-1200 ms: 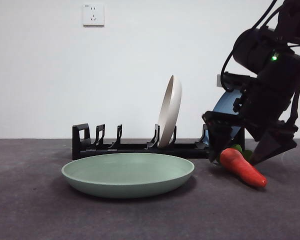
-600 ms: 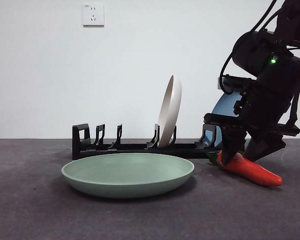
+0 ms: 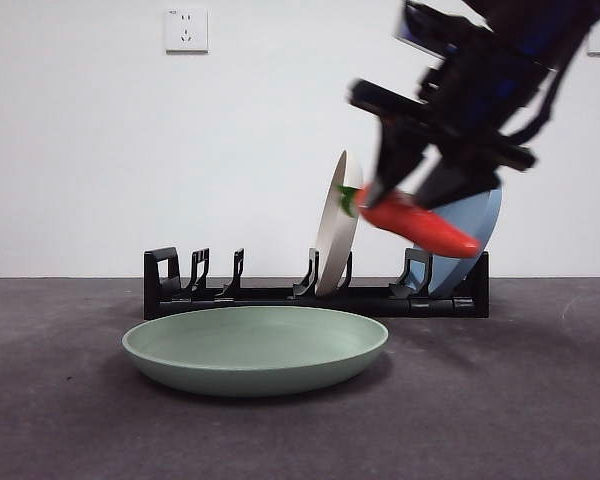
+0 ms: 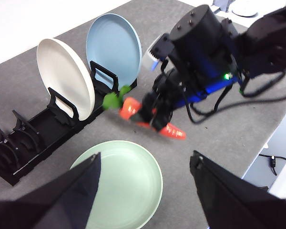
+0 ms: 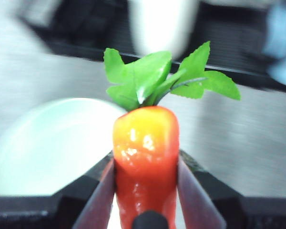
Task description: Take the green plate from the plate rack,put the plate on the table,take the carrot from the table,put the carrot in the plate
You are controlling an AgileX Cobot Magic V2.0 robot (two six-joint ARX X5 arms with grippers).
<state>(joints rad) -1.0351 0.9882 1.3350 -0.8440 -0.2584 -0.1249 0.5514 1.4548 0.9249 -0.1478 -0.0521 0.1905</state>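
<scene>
The green plate (image 3: pixel 256 348) lies flat on the table (image 3: pixel 500 420) in front of the plate rack (image 3: pixel 270 292). It also shows in the left wrist view (image 4: pixel 120 191) and the right wrist view (image 5: pixel 52 143). My right gripper (image 3: pixel 405 200) is shut on the carrot (image 3: pixel 418 224) and holds it in the air, above and right of the green plate, tip tilted down to the right. The carrot fills the right wrist view (image 5: pixel 145 171) between the jaws, and shows in the left wrist view (image 4: pixel 150 120). My left gripper (image 4: pixel 145 179) is open and empty, high above the green plate.
A cream plate (image 3: pixel 337 225) and a blue plate (image 3: pixel 470 240) stand upright in the plate rack behind the carrot. The rack's left slots hold nothing. A wall socket (image 3: pixel 186 30) is on the white wall. The table's edge (image 4: pixel 271 143) lies past the right arm.
My right gripper closed on the carrot on the table right of the plate, then lifted it up and left. The plates and rack have not moved.
</scene>
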